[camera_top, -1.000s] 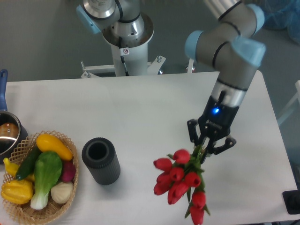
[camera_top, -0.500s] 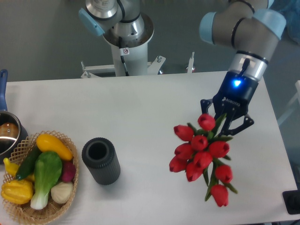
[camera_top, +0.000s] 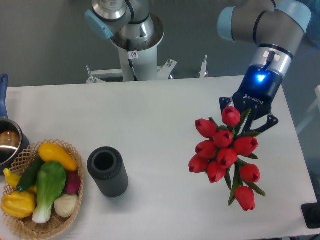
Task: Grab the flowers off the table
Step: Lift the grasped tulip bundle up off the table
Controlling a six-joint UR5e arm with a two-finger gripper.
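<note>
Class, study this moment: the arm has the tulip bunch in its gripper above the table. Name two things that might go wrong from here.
1. The gripper grasps the flowers near one end, with the heavy blooms hanging beyond it, so the bunch may swing or slip out.
2. If dropped, it would probably land near the right edge of the table and might fall to the floor.

At right of the frame, the bunch of red tulips with green leaves and stems (camera_top: pixel 225 152) hangs against the flat white tabletop (camera_top: pixel 150 125). Above it, the black two-finger gripper (camera_top: pixel 248 120) shows a glowing blue light and white lettering. At lower left, the tan wicker basket (camera_top: pixel 20 225) carries yellow, green and purple vegetables. Beside it stands a dark grey ribbed cylinder (camera_top: pixel 107 171).
</note>
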